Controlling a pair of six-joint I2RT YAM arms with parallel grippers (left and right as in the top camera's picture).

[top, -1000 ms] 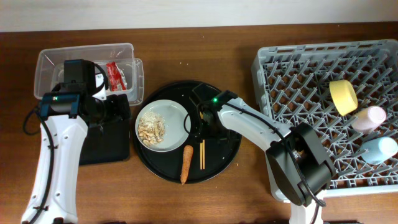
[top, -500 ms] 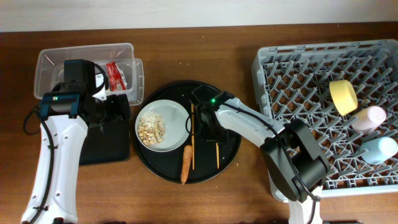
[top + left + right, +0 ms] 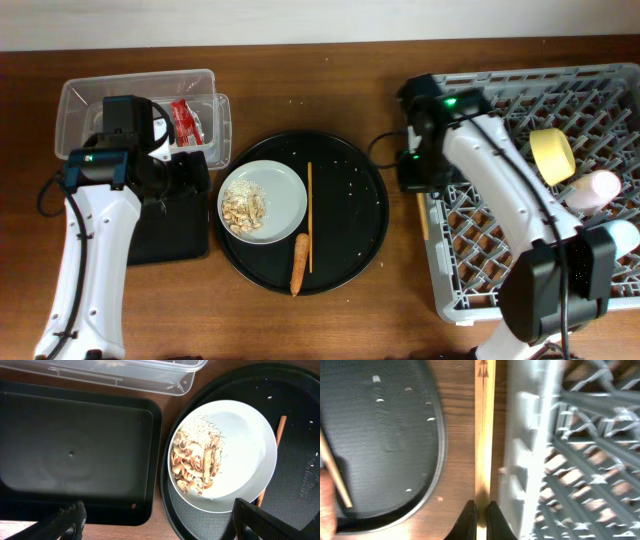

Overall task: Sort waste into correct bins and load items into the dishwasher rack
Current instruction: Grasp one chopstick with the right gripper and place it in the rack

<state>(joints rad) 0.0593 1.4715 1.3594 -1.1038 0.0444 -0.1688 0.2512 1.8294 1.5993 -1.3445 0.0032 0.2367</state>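
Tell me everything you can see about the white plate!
The white plate is round, smooth and shallow, looking like ceramic or plastic. It lies flat on the left part of the round black tray. Beige food scraps are heaped on its left half; the right half is bare. A chopstick lies beside its right rim.

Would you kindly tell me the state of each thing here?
left gripper, open
right gripper, shut on chopstick
second chopstick, lying on round tray
plate, holding scraps
carrot, lying on round tray
wrapper, in clear box
bowl, in rack
pink cup, in rack
blue cup, in rack
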